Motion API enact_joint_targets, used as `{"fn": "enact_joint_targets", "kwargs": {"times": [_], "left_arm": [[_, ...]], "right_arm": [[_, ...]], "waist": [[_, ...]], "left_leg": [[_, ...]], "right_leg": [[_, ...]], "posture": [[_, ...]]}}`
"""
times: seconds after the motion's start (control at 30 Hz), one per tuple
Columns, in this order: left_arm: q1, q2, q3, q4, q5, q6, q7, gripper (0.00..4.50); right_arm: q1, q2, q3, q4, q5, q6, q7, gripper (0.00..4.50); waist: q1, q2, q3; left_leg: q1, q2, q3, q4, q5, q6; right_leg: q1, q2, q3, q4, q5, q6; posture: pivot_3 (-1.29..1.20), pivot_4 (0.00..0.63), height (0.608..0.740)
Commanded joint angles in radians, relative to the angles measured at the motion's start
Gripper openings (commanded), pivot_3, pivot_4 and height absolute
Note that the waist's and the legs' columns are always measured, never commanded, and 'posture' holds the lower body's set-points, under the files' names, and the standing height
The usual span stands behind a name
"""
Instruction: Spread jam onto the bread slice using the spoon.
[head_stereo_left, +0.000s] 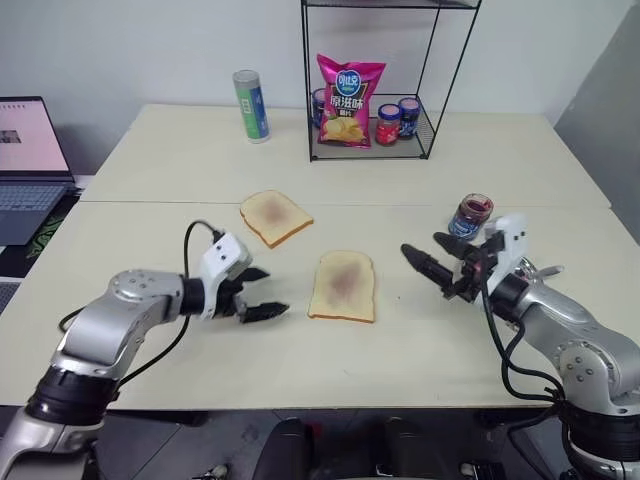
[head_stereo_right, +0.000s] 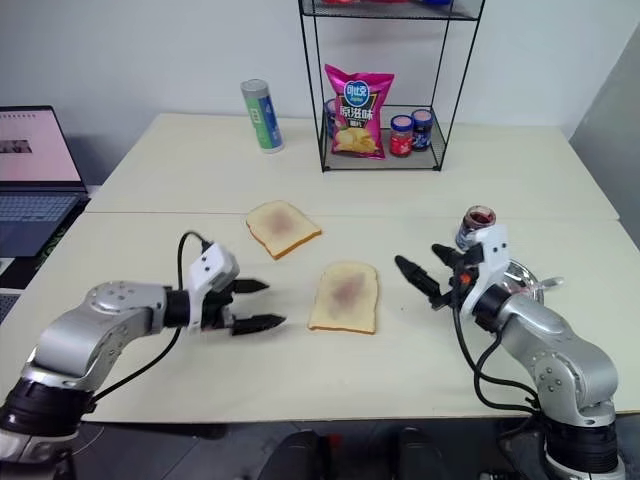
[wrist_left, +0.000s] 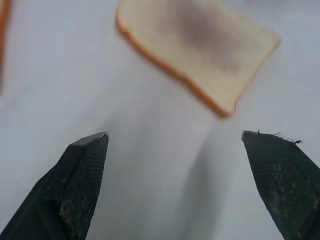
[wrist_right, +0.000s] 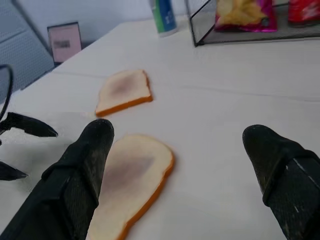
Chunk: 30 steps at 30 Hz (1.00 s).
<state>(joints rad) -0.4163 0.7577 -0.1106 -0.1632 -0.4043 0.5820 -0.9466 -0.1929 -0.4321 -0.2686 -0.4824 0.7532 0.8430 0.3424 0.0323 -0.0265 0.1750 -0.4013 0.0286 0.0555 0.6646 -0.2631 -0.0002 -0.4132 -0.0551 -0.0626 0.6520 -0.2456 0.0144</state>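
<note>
Left gripper (head_stereo_left: 262, 294) with fingers spread wide and empty, hovering just left of the bread slice (head_stereo_left: 343, 286), tips aimed toward it. Right gripper (head_stereo_left: 432, 268) likewise spread wide and empty, hanging just right of the same slice and pointing back across it. Bread slice lying flat on the table (head_stereo_left: 150, 220) between the two grippers, marked at its centre by a dull purple smear of jam (head_stereo_left: 345, 281). Second slice (head_stereo_left: 275, 217) resting behind and left of the bread slice, well apart from the right gripper only. Open jam jar (head_stereo_left: 470, 215) standing behind and right of the bread slice, close beside the right gripper. Spoon (head_stereo_right: 540, 285) glimpsed only as a thin metal handle farther right of the bread slice, past the right arm.

Risks, as judged: thin, uneven coverage at the crust if left as is; jar tipped by a careless right-arm swing; slice dragged or torn by a spoon pressed too hard without the left gripper steadying it; wrong slice taken for the target.
</note>
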Motion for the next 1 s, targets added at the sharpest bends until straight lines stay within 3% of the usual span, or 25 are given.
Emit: {"fn": "enact_joint_targets", "kwargs": {"times": [0.03,0.2,0.43,0.77,1.0], "left_arm": [[-0.097,-0.113,-0.062,0.008,0.044,-0.123,0.000,4.44],[-0.206,-0.241,-0.127,0.131,0.119,-0.255,-0.015,4.44],[-0.276,-0.322,-0.171,0.221,0.133,-0.317,-0.097,4.44],[-0.308,-0.335,-0.168,0.311,0.160,-0.372,-0.185,4.44],[-0.336,-0.315,-0.130,0.414,0.175,-0.427,-0.200,4.44]], "right_arm": [[0.042,0.032,-0.158,-0.047,0.049,-0.006,-0.123,4.50],[0.138,0.074,-0.369,-0.082,0.192,-0.001,-0.250,4.50],[0.216,0.067,-0.491,-0.044,0.352,-0.010,-0.343,4.50],[0.192,0.089,-0.462,0.162,0.415,-0.058,-0.331,4.50],[0.145,0.175,-0.382,0.281,0.308,-0.181,-0.306,4.50]], "waist": [[-0.006,0.000,0.000],[-0.009,0.000,0.000],[-0.025,0.001,-0.001],[-0.031,0.002,-0.001],[-0.032,0.002,-0.001]], "left_leg": [[0.000,0.000,0.001,0.000,0.000,0.000],[-0.001,0.000,0.001,-0.002,0.000,0.000],[0.001,0.002,0.000,-0.003,0.000,0.000],[0.002,0.001,0.002,0.000,0.001,0.003],[0.002,0.001,0.002,-0.001,0.001,0.003]], "right_leg": [[0.001,0.000,0.000,-0.002,0.001,0.001],[0.001,0.002,0.000,-0.004,0.001,0.001],[0.001,0.005,0.000,-0.002,0.001,0.002],[0.003,0.005,0.003,-0.003,0.001,0.009],[0.002,0.006,0.003,-0.003,0.001,0.009]], "posture": [[0.00,0.150,0.740],[0.00,0.150,0.740],[0.00,0.150,0.740],[0.00,0.150,0.740],[0.00,0.150,0.740]]}}
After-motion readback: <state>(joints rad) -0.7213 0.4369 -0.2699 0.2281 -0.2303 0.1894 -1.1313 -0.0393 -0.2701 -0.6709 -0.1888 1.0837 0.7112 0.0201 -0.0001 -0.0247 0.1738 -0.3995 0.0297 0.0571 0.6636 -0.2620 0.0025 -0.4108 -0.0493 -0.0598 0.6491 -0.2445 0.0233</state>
